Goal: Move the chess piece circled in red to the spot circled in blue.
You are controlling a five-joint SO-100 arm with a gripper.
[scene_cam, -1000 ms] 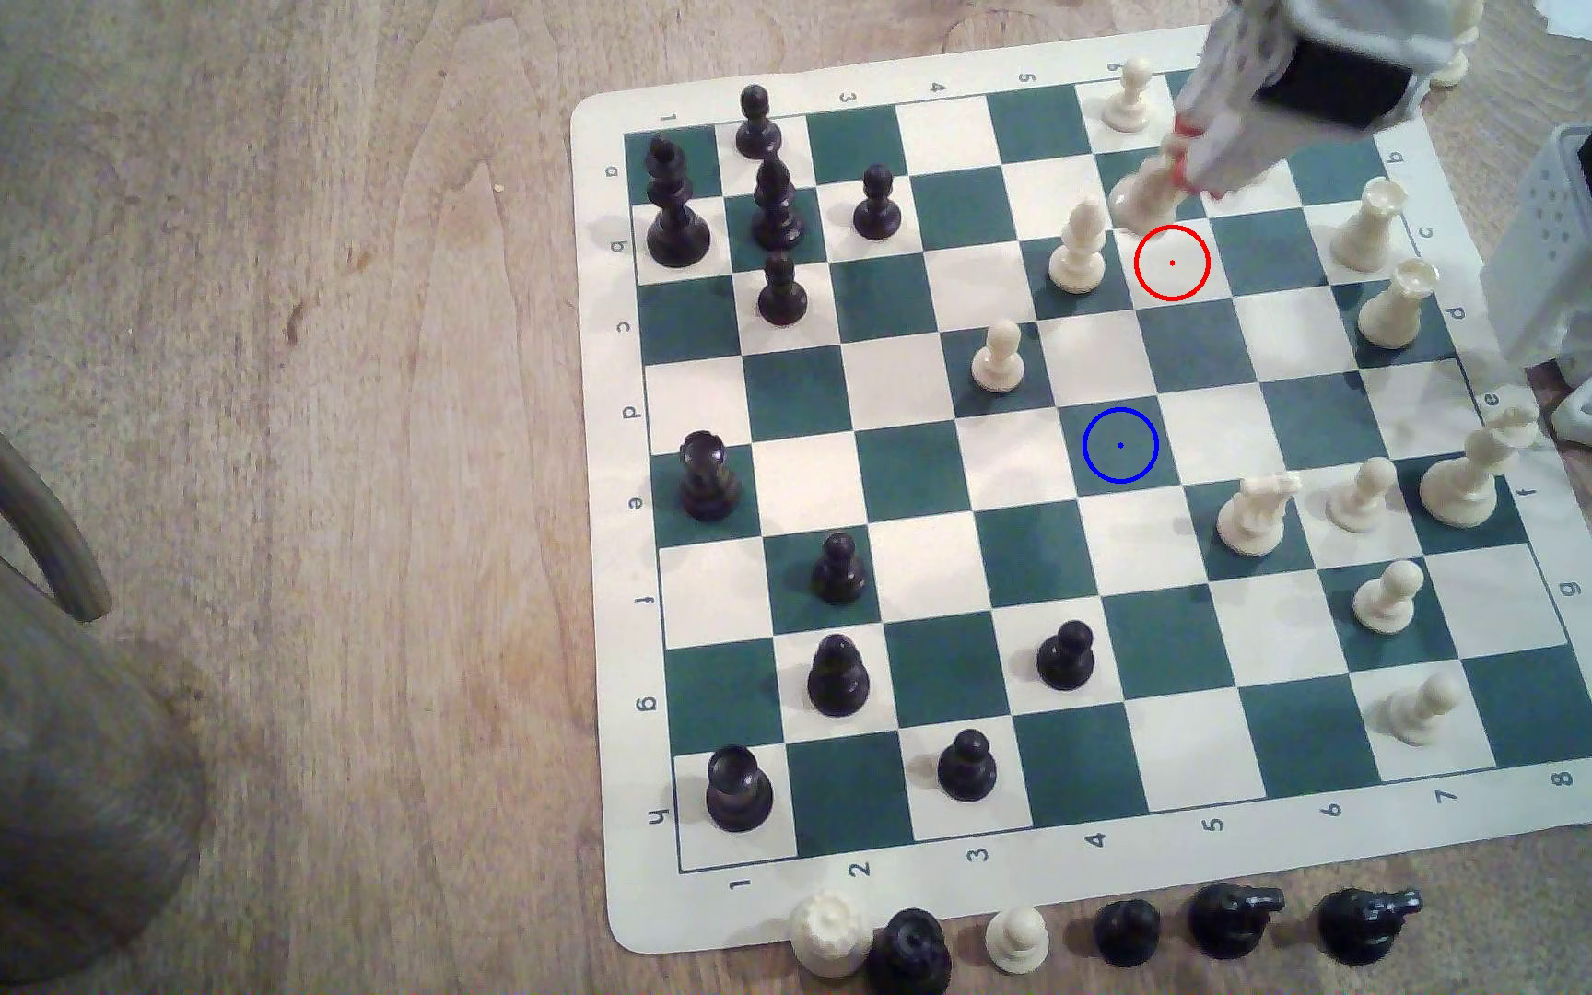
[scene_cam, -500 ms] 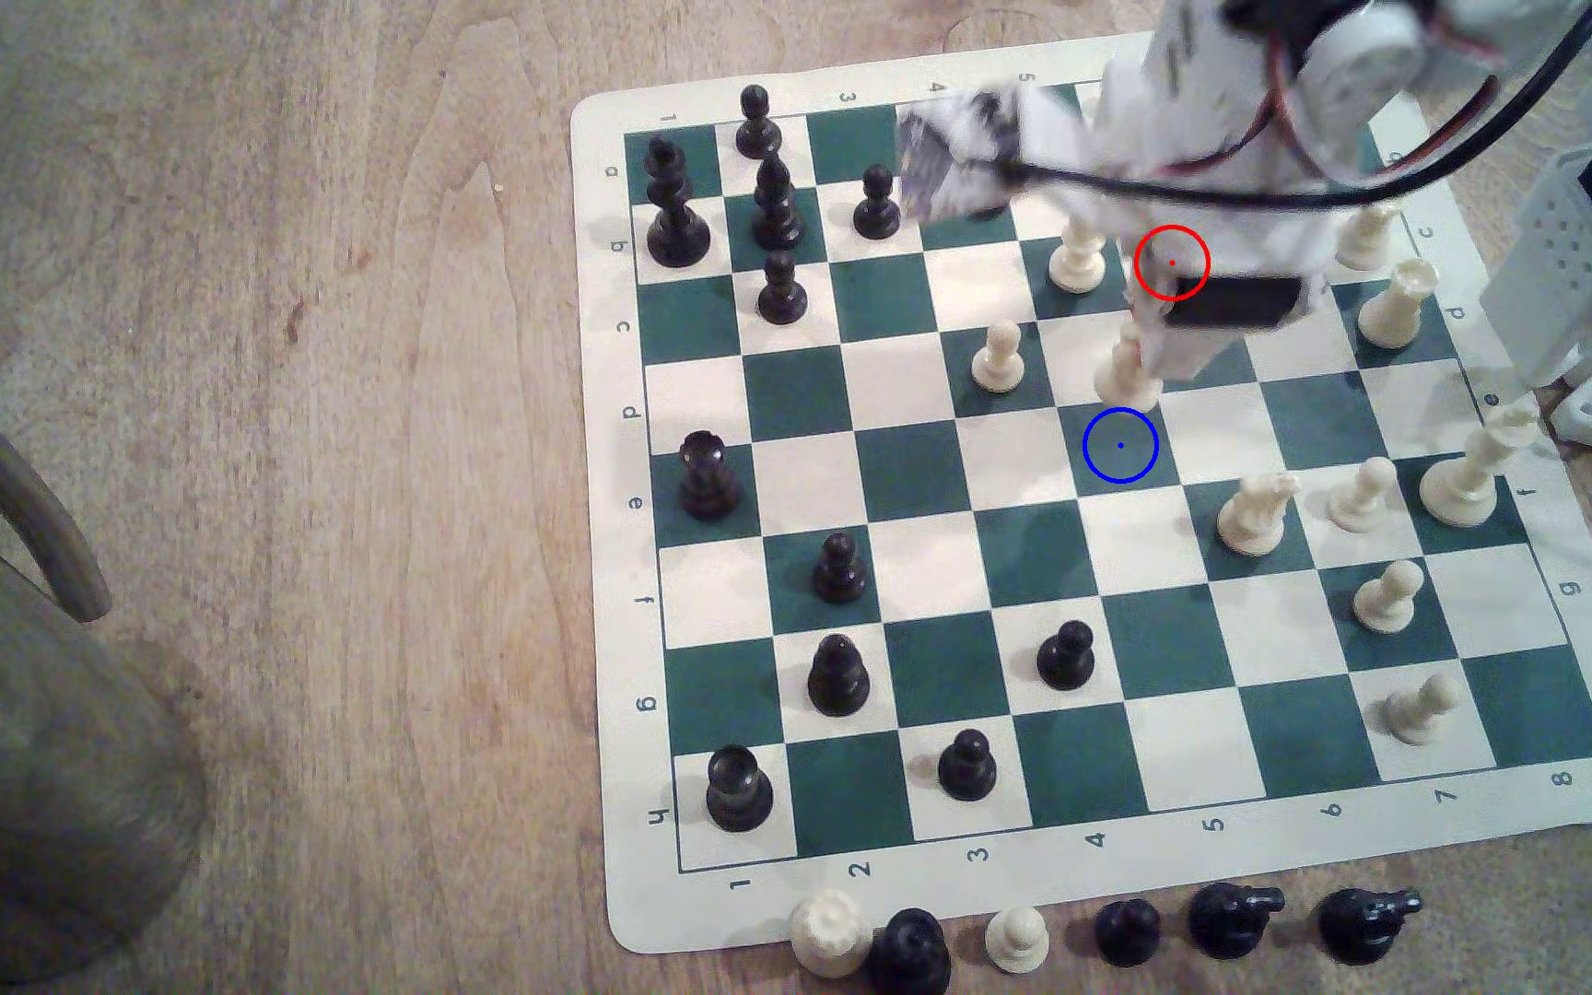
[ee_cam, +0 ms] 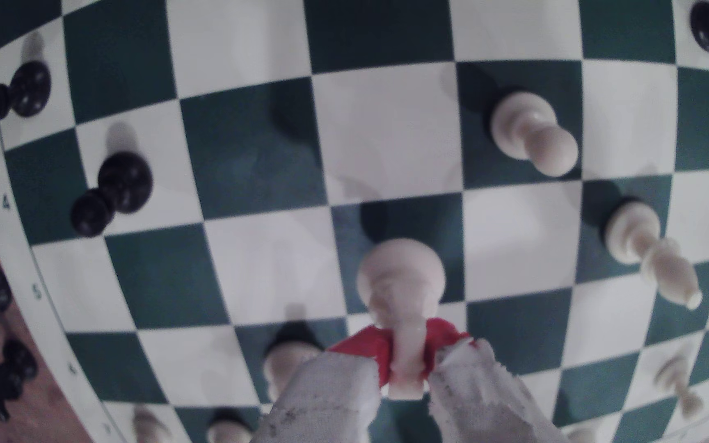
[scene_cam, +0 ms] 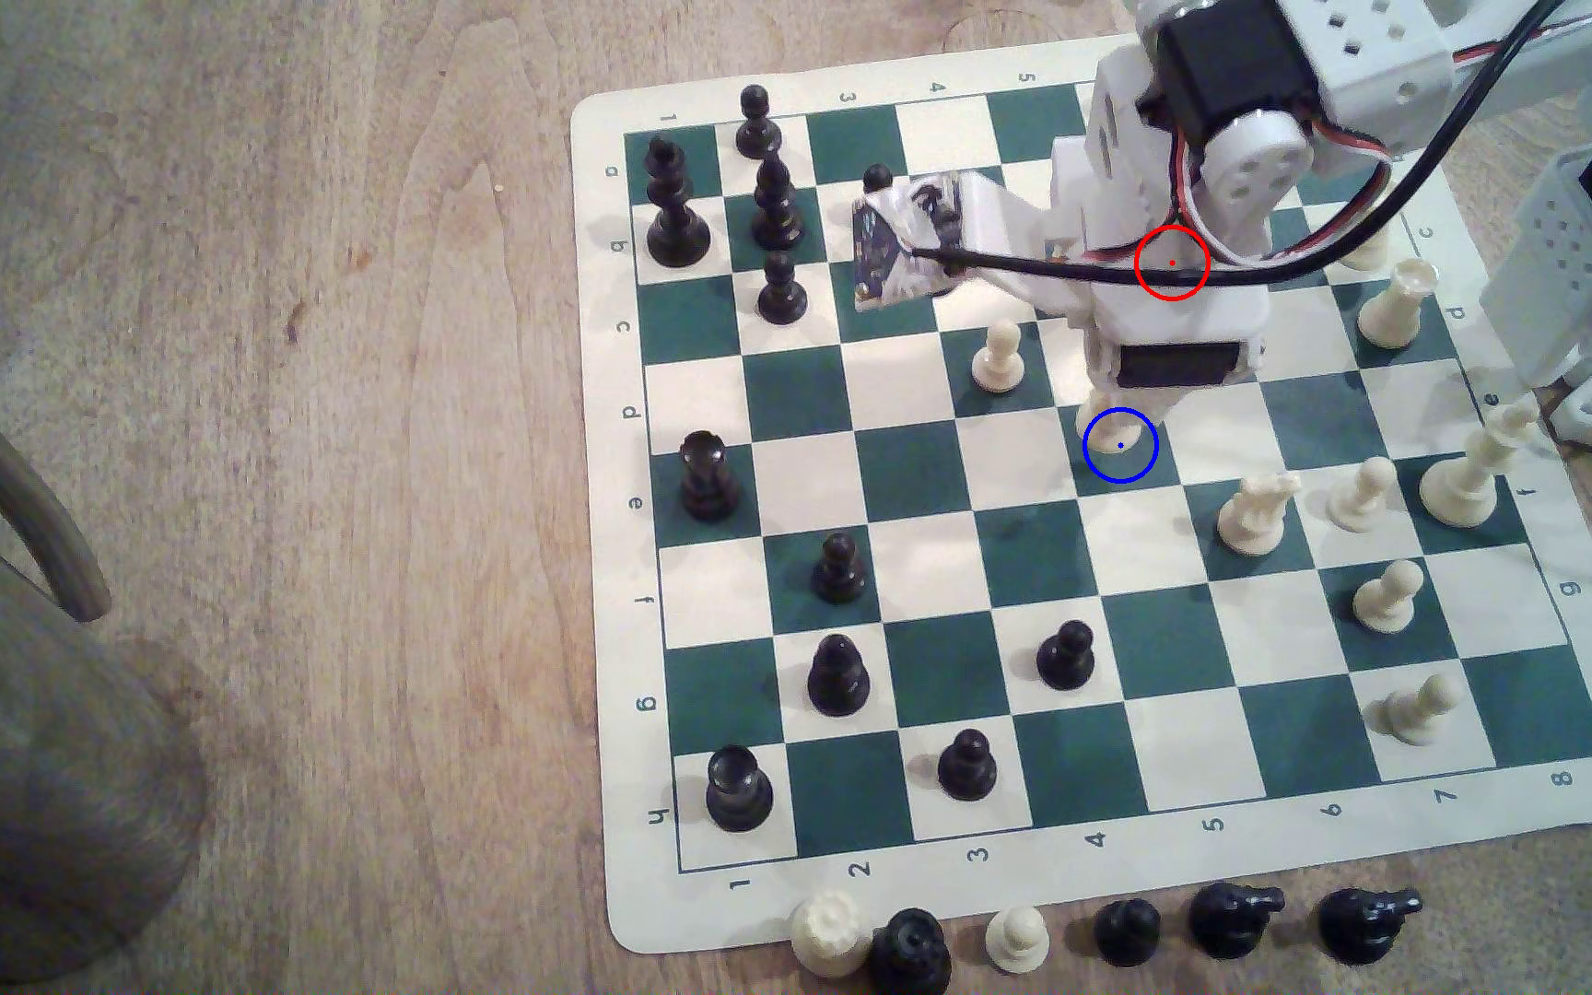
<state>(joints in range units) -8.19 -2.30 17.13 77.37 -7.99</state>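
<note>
With the gripper (ee_cam: 406,362) clamped on the chess piece (ee_cam: 399,277) just over the spot (scene_cam: 1142,469), a tilted release could topple it toward the cream pawn (scene_cam: 998,359) at ten o'clock.

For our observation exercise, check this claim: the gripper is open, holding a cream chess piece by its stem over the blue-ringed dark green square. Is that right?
Not quite. In the wrist view the gripper is shut on the cream chess piece, its red pads clamping the stem. The rest holds: the exterior view shows the piece's base at the blue-ringed dark green square.
</note>
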